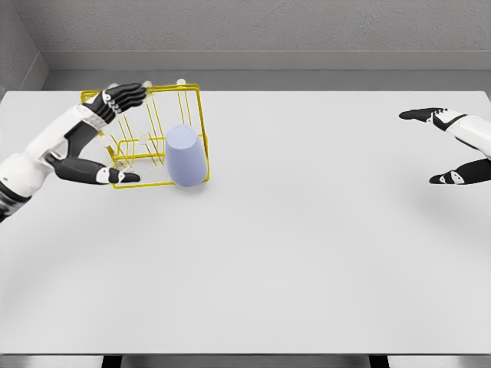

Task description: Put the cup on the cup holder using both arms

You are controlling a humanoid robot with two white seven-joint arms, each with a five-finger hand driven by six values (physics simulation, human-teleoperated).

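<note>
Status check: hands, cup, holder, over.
Left hand open, spanning the yellow wire cup holder at its left side. Right hand open, empty, far right. Lavender cup upside down within the holder frame. Nothing in the way on the table.

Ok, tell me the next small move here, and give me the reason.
Probably draw the left hand back from the rack with its fingers spread. The cup already sits upside down at the rack's right side, apparently on it, and the hand flanks the frame, thumb low and fingers at the top wire. The right hand is open, far off at the right edge.
</note>
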